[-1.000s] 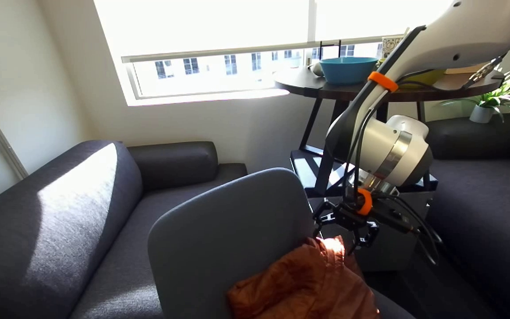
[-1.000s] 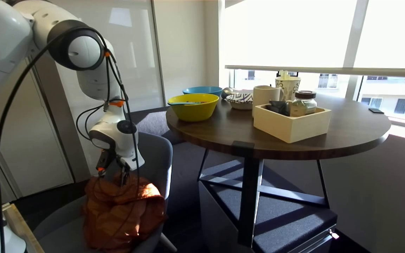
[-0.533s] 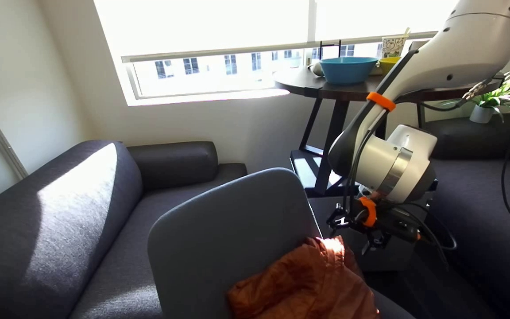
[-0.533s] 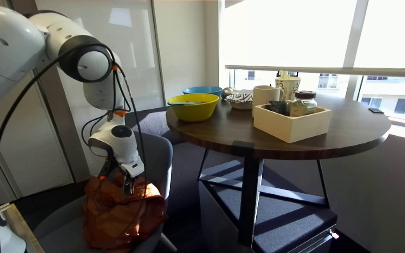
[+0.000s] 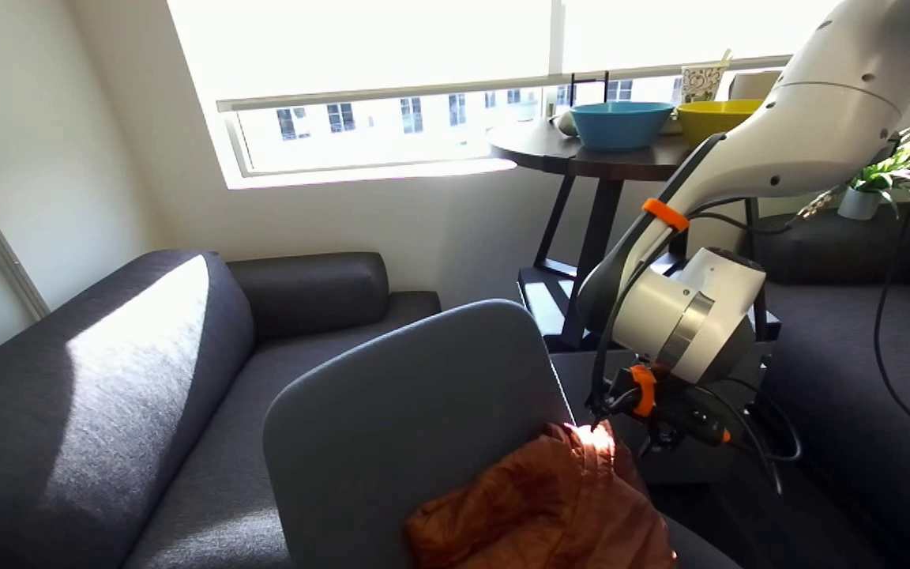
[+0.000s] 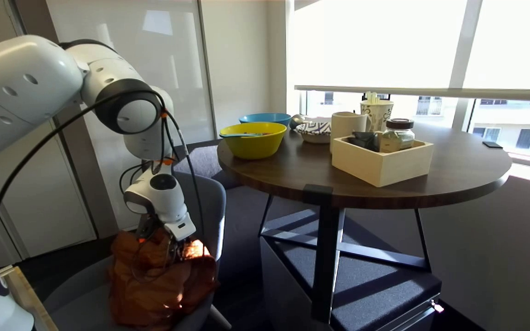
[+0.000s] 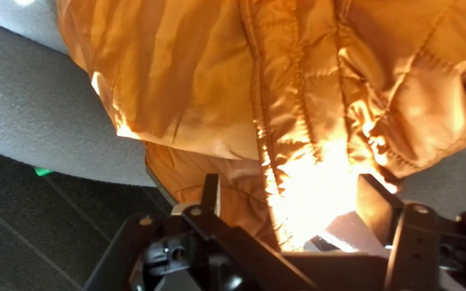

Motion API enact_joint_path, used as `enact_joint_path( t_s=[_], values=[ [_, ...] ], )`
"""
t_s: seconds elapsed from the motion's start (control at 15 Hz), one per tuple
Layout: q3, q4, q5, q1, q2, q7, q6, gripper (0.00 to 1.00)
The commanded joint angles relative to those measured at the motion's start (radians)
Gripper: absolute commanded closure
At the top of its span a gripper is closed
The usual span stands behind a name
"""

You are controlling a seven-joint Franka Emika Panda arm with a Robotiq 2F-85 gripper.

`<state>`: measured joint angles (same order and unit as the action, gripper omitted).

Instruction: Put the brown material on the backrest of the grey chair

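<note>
The brown material [image 5: 558, 506], an orange-brown quilted cloth, lies bunched on the seat and against the backrest of the grey chair [image 5: 400, 411]. It also shows in an exterior view [image 6: 154, 287] and fills much of the wrist view [image 7: 176, 72]. Strong sunlight bleaches its near edge. My gripper [image 7: 291, 198] is open, its two fingers wide apart with that bright edge in the view between them. In an exterior view the gripper [image 5: 621, 435] is at the material's upper edge, beside the backrest. Whether the fingers touch the material I cannot tell.
A round dark table [image 6: 292, 177] stands beside the chair, bearing a yellow bowl [image 6: 253, 142], a blue bowl [image 5: 619, 126] and a wooden box [image 6: 380, 163]. A dark cushioned box [image 6: 380, 294] stands under it. A grey sofa [image 5: 115, 379] is behind the chair.
The arm has come down. In an exterior view the gripper first moved right, then slightly back left and lower toward the material's edge. The material and chair have not visibly moved.
</note>
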<state>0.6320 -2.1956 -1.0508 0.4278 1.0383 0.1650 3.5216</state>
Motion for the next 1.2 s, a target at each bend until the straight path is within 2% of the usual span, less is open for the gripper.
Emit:
enact_joint_path(
  t_s=[0.0, 0.2, 0.27, 0.4, 0.47, 0.53, 0.87, 1.07, 1.13],
  values=[
    [0.021, 0.079, 0.078, 0.035, 0.115, -0.054, 0.106, 0.11],
    [0.021, 0.126, 0.148, 0.043, 0.183, -0.100, 0.151, 0.14],
    [0.025, 0.139, 0.172, 0.050, 0.204, -0.113, 0.159, 0.20],
    [0.026, 0.166, 0.218, 0.053, 0.245, -0.138, 0.179, 0.38],
    [0.029, 0.175, 0.240, 0.056, 0.262, -0.150, 0.189, 0.52],
    [0.030, 0.181, 0.255, 0.057, 0.274, -0.161, 0.197, 0.61],
    [0.039, 0.148, 0.302, 0.067, 0.274, -0.200, 0.279, 0.95],
    [0.058, 0.106, 0.300, 0.072, 0.247, -0.204, 0.325, 1.00],
    [-0.029, 0.053, 0.377, -0.009, 0.157, -0.378, 0.251, 1.00]
  ],
)
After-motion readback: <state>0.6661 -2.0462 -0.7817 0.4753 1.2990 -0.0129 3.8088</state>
